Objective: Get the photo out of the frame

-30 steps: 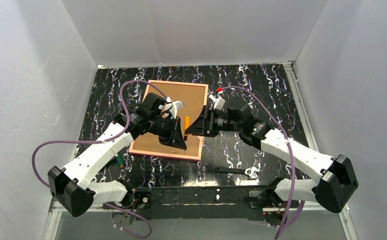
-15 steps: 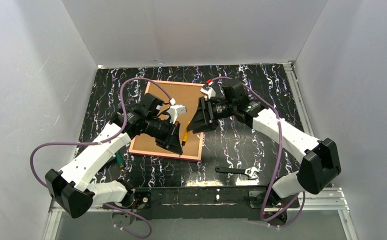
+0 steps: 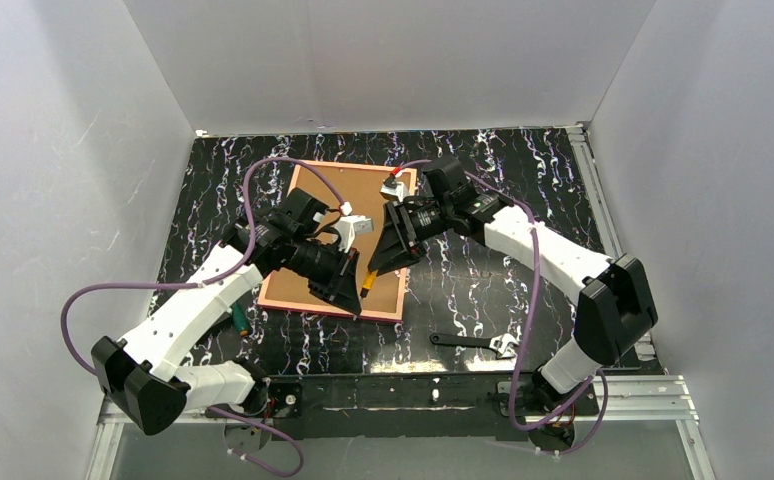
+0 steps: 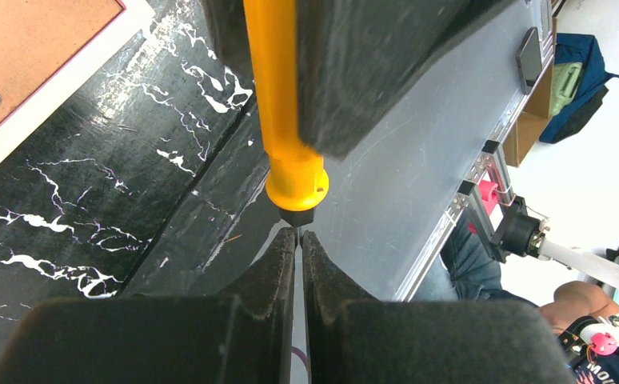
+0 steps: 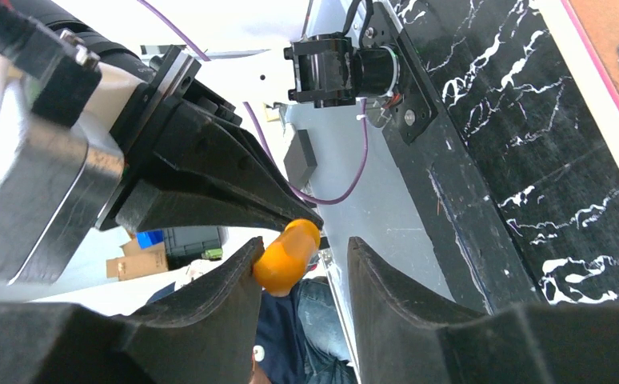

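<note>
Here the left jaws pinch the orange-handled tool point(image 4: 286, 120) by its shaft, the right jaws apart around its handle, over the frame point(image 3: 288, 288) lying back-up centre-left; early release could drop it.

frame point(image 3: 293, 288): on table point(image 3: 463, 290), left-centre | wrench point(image 3: 473, 343): front-right of frame

The right arm point(image 3: 553, 255) has swung its elbow inward, so the right gripper point(image 3: 374, 264) now meets the orange-handled tool point(image 3: 367, 282) from 2 o'clock instead of 3 o'clock, with narrower jaws. The left gripper point(image 3: 357, 303) and the tool have slid slightly toward 6 o'clock.
</note>
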`<action>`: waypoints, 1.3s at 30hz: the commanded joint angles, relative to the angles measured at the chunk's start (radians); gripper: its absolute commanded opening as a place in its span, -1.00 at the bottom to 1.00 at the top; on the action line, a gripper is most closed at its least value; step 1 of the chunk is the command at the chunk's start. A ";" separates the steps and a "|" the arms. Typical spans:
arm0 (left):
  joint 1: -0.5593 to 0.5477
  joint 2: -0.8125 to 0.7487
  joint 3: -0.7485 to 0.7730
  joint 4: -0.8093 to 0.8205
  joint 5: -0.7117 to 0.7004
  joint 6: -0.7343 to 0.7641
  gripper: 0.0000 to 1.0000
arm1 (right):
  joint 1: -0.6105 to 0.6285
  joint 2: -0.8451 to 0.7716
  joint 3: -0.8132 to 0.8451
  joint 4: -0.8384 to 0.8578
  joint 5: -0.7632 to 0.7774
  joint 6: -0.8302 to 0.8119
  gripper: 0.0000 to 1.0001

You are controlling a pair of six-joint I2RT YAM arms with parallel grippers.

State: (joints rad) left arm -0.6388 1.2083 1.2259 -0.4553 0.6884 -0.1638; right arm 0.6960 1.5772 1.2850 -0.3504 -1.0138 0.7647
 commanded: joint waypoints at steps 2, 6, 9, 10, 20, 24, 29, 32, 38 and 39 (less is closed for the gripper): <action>-0.002 -0.001 0.018 -0.055 0.045 0.023 -1.00 | 0.040 0.034 0.037 0.083 -0.032 0.046 -0.04; -0.002 0.004 0.017 -0.056 0.042 0.023 -1.00 | 0.056 0.045 0.027 0.117 -0.042 0.067 -0.13; -0.002 0.005 0.018 -0.056 0.035 0.023 -1.00 | 0.059 0.042 0.017 0.132 -0.048 0.074 -0.15; -0.002 0.004 0.018 -0.057 0.033 0.023 -1.00 | 0.061 0.039 0.013 0.140 -0.054 0.077 -0.15; -0.002 -0.004 0.019 -0.059 -0.057 -0.003 -1.00 | 0.063 0.017 -0.076 0.243 -0.052 0.119 -0.97; 0.040 -0.061 -0.052 -0.025 -0.250 -0.161 0.06 | 0.036 -0.026 -0.139 0.262 0.091 0.125 -0.97; 0.074 -0.177 -0.208 0.020 -0.435 -0.361 0.71 | -0.009 -0.062 -0.190 0.200 0.382 0.075 -0.97; 0.074 -0.197 -0.290 0.052 -0.391 -0.431 0.96 | -0.013 -0.067 -0.158 0.118 0.599 -0.031 -0.97; 0.076 -0.170 -0.298 0.057 -0.526 -0.414 0.96 | -0.006 -0.033 -0.081 0.058 0.933 -0.217 -0.97; 0.076 -0.151 -0.289 0.077 -0.540 -0.409 0.96 | -0.006 -0.021 -0.072 0.059 0.956 -0.248 -0.97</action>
State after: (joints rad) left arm -0.5659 1.0168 0.9142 -0.3573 0.2543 -0.5602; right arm 0.6830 1.5490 1.1252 -0.2665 -0.3153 0.6842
